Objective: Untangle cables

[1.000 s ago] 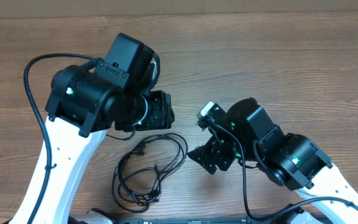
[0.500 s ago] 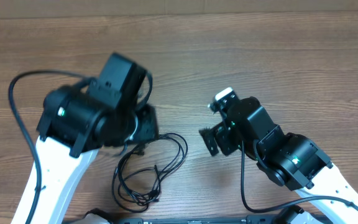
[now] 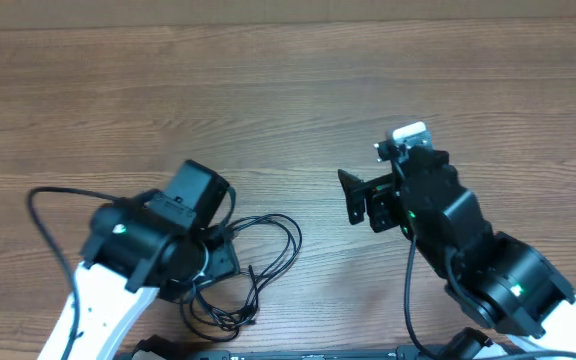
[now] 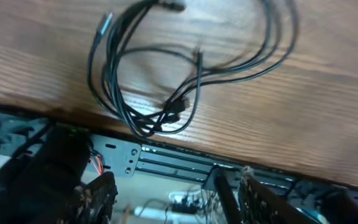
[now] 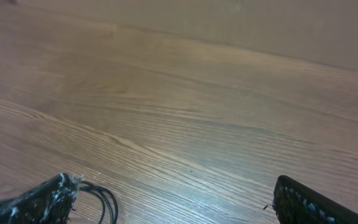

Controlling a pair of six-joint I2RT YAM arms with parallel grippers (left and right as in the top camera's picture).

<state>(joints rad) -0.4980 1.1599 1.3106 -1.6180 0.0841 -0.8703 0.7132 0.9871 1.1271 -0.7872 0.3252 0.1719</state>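
Right arm retreated from cables (image 4: pixel 178 109), left came down over them — bundle lies loose, still looped, at near edge of table (image 3: pixel 388 90). Left tool (image 4: pixel 166 196) apart, empty; right tool (image 5: pixel 179 208) wide apart, empty. You have separated nothing yet — regrasp needed.

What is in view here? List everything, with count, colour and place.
cables: several, count unclear, black, tangled in one bundle on the table near its front edge
table: one, brown wood grain, under everything
metal rail: one, black, below the table's front edge
left gripper: one, black, open and empty, above the bundle
right gripper: one, black, open and empty, over bare table to the right of the cables
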